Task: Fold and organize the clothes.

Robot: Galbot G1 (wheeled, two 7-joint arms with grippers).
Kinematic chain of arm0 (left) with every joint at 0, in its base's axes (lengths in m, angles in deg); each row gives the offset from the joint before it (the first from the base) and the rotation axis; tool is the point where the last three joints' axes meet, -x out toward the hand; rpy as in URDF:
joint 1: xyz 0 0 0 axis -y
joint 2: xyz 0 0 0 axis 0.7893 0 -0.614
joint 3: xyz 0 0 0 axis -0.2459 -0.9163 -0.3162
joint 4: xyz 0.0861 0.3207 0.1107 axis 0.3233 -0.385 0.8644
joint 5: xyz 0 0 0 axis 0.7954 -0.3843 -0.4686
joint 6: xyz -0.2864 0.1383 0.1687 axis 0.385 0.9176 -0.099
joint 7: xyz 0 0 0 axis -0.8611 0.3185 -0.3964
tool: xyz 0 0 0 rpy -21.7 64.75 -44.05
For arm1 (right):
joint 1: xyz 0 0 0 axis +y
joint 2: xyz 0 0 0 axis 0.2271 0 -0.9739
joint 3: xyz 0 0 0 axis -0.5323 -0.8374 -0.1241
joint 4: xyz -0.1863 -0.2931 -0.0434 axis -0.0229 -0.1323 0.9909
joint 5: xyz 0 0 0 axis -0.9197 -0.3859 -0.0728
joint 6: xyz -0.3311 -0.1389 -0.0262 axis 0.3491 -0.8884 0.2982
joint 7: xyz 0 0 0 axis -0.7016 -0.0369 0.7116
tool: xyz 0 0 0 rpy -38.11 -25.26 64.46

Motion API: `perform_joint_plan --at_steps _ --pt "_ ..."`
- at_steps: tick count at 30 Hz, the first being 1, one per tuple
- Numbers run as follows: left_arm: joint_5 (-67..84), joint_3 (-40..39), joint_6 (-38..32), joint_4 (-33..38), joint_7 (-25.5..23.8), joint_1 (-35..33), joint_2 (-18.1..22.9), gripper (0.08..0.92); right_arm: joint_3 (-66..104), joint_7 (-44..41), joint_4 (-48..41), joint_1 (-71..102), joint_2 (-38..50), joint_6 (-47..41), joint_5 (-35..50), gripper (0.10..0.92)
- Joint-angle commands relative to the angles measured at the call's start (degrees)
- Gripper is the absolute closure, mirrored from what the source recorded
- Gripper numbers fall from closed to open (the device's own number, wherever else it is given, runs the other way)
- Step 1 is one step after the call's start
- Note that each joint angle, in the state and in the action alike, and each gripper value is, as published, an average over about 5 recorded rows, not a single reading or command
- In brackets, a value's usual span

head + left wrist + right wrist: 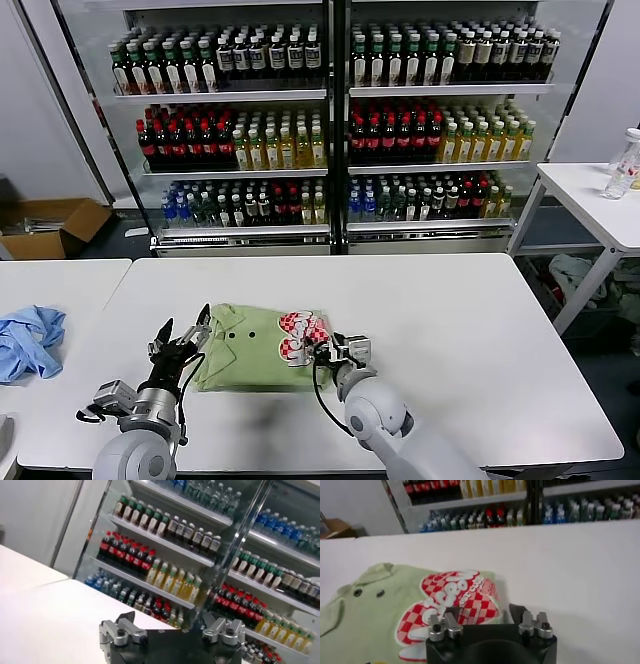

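A pale green collared shirt (250, 350) lies folded on the white table (450, 330), with small buttons and a red-and-white checkered print (300, 335) facing up. My left gripper (185, 326) is open and empty at the shirt's left edge, its fingers pointing up and away; in the left wrist view (167, 621) nothing lies between the jaws. My right gripper (342, 348) is open at the shirt's right edge. In the right wrist view (484, 614) the printed edge of the shirt (375, 622) lies between the spread jaws.
A crumpled blue cloth (25, 340) lies on the adjoining table at the left. A glass-fronted drinks cooler (330, 130) stands behind the table. A cardboard box (50, 225) sits on the floor at the left. A side table (590, 200) with a bottle stands at the right.
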Motion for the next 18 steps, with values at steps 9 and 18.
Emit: perform_joint_plan --at_steps 9,18 --pt "0.43 0.83 -0.52 -0.18 0.39 -0.93 -0.85 0.177 0.43 3.08 -0.89 -2.99 5.29 -1.09 4.65 0.657" --pt "0.40 -0.03 -0.14 0.88 0.48 -1.09 -0.69 0.177 9.47 -9.23 0.77 -2.42 18.30 -0.89 -4.07 0.900"
